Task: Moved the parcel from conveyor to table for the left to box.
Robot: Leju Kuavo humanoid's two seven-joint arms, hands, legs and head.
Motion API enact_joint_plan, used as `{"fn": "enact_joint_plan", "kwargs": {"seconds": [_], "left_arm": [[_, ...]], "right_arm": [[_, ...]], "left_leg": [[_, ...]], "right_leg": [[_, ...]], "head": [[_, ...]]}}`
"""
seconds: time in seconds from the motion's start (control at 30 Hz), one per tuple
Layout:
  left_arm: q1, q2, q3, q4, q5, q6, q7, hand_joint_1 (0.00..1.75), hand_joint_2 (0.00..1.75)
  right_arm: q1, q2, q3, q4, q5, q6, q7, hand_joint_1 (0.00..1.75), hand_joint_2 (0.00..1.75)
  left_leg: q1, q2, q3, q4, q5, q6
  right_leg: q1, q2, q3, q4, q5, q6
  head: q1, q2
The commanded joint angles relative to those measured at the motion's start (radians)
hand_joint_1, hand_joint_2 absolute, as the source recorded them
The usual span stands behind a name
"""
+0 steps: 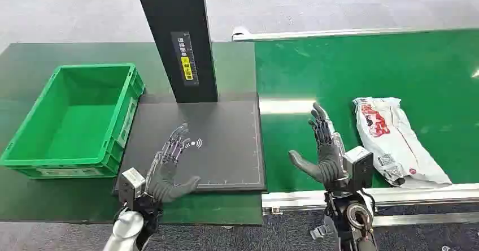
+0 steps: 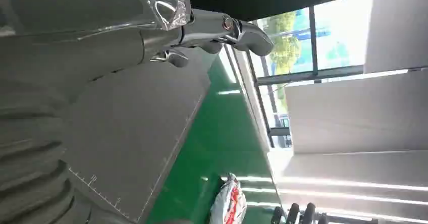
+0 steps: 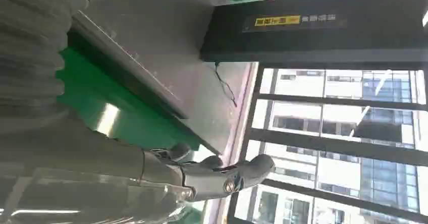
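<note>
A white plastic parcel (image 1: 397, 141) with red print lies on the green conveyor belt (image 1: 350, 70), to the right of my right hand (image 1: 323, 149). That hand hovers over the belt with fingers spread and nothing in it. My left hand (image 1: 169, 169) hangs open above the dark grey mat (image 1: 226, 143) on the table. In the left wrist view the parcel (image 2: 229, 204) shows at the far end of the belt, beyond the mat (image 2: 131, 133). The green box (image 1: 76, 121) stands at the table's left, with nothing inside it.
A black upright post (image 1: 179, 36) with a yellow label rises behind the mat, between box and belt. A metal rail (image 1: 373, 195) edges the belt's near side. The post (image 3: 323, 27) and windows appear in the right wrist view.
</note>
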Motion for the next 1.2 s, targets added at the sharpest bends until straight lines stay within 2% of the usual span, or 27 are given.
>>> {"fn": "enact_joint_plan", "kwargs": {"seconds": [0.03, 0.53, 0.6, 0.67, 0.77, 0.87, 0.93, 0.97, 1.07, 1.2], "left_arm": [[-0.015, 0.007, 0.041, 0.021, 0.0, -0.011, 0.016, 0.0, 1.75], [-0.014, 0.007, 0.037, 0.023, -0.001, -0.011, 0.015, 0.0, 1.75], [-0.021, 0.017, 0.028, 0.041, -0.002, -0.011, 0.011, 0.0, 1.75], [-0.025, 0.021, 0.03, 0.039, 0.003, -0.011, 0.005, 0.0, 1.75], [-0.026, 0.017, 0.036, 0.032, 0.007, -0.022, 0.012, 0.0, 1.75], [-0.038, 0.024, 0.031, 0.056, 0.01, -0.022, 0.012, 0.0, 1.75], [-0.04, 0.028, 0.031, 0.071, 0.014, -0.021, 0.008, 0.0, 1.75], [-0.046, 0.033, 0.029, 0.095, 0.015, -0.019, 0.009, 0.0, 1.75], [-0.044, 0.038, 0.029, 0.139, 0.011, -0.018, -0.018, 0.0, 1.75], [-0.042, 0.044, 0.029, 0.156, 0.008, -0.01, -0.033, 0.0, 1.75]], "right_arm": [[-0.111, -0.017, 0.047, 0.05, 0.277, -0.168, 0.088, 0.0, 1.75], [-0.11, -0.017, 0.037, 0.055, 0.308, -0.17, 0.095, 0.0, 1.75], [-0.17, -0.053, -0.002, 0.117, 0.416, -0.244, 0.144, 0.0, 1.75], [-0.26, -0.112, -0.052, 0.228, 0.458, -0.263, 0.15, 0.0, 1.75], [-0.4, -0.186, -0.14, 0.455, 0.545, -0.315, 0.155, 0.0, 1.75], [-0.493, -0.266, -0.186, 0.666, 0.614, -0.357, 0.175, 0.0, 1.75], [-0.53, -0.306, -0.193, 0.778, 0.662, -0.348, 0.225, 0.0, 1.75], [-0.574, -0.345, -0.155, 0.9, 0.751, -0.253, 0.387, 0.0, 1.75], [-0.59, -0.384, -0.101, 1.028, 0.841, -0.191, 0.454, 0.0, 1.75], [-0.58, -0.391, -0.059, 1.046, 0.893, -0.153, 0.48, 0.0, 1.75]], "left_leg": [[0.0, 0.003, 0.001, -0.001, 0.0, 0.001], [0.0, 0.001, 0.002, -0.001, 0.001, 0.001], [0.0, 0.001, 0.001, -0.001, 0.0, 0.001], [0.0, 0.001, 0.001, -0.001, 0.001, 0.001], [0.0, 0.001, 0.001, 0.0, 0.001, 0.002], [-0.001, -0.001, 0.001, 0.0, 0.002, 0.002], [-0.001, -0.003, 0.002, -0.002, 0.004, 0.004], [-0.001, -0.004, 0.003, -0.006, 0.007, 0.005], [-0.002, -0.002, 0.004, -0.001, 0.002, 0.002], [-0.002, -0.005, 0.003, -0.002, 0.002, 0.002]], "right_leg": [[0.0, 0.004, 0.0, -0.001, 0.001, 0.0], [0.0, 0.001, 0.001, -0.002, 0.001, 0.0], [0.0, 0.001, 0.0, -0.001, 0.0, 0.0], [0.0, 0.001, 0.001, -0.001, 0.001, 0.0], [0.0, 0.001, 0.001, -0.001, 0.002, 0.001], [-0.001, -0.001, 0.002, -0.002, 0.003, 0.002], [-0.001, -0.003, 0.004, -0.006, 0.005, 0.003], [-0.001, -0.003, 0.006, -0.01, 0.008, 0.003], [-0.003, -0.001, 0.004, -0.003, 0.003, 0.003], [-0.003, -0.003, 0.005, -0.004, 0.003, 0.003]], "head": [[0.0, 0.0], [0.0, 0.0], [0.0, 0.0], [0.0, 0.0], [0.0, 0.0], [0.0, 0.0], [0.0, 0.0], [0.0, 0.0], [-0.001, 0.0], [0.0, 0.0]]}}
